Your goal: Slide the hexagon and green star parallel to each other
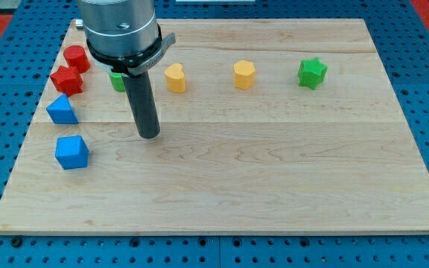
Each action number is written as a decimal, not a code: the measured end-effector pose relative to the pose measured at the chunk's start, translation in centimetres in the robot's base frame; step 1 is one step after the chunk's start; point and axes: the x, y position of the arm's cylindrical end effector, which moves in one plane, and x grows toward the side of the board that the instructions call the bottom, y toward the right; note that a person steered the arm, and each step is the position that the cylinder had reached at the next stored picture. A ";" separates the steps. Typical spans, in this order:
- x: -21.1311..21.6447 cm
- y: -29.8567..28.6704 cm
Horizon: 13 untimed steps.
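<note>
Landmark: the yellow hexagon block [244, 74], near the view's top of the pale wooden board [274, 186].
Green star block [312, 73]: to the hexagon's right, apart from it, at about the same height in the view.
Yellow heart-shaped block [175, 77]: to the hexagon's left.
Green block [116, 80]: further left, partly hidden behind the rod, shape unclear.
Red blocks [71, 69] and blue blocks [67, 130]: far left of the hexagon.
My tip [149, 136]: a bare rod end holding nothing, touching no block, well left of and below the hexagon.
Progress: hexagon and star already sit roughly level; I judge neither is being pushed now, so any fine alignment is still to do.
</note>
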 end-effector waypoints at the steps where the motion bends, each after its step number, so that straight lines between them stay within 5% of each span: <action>1: 0.0 0.0; 6: -1.3 3.8; 9: -5.8 31.0; 10: -10.2 33.8; 11: -14.6 31.1; 13: -15.6 13.6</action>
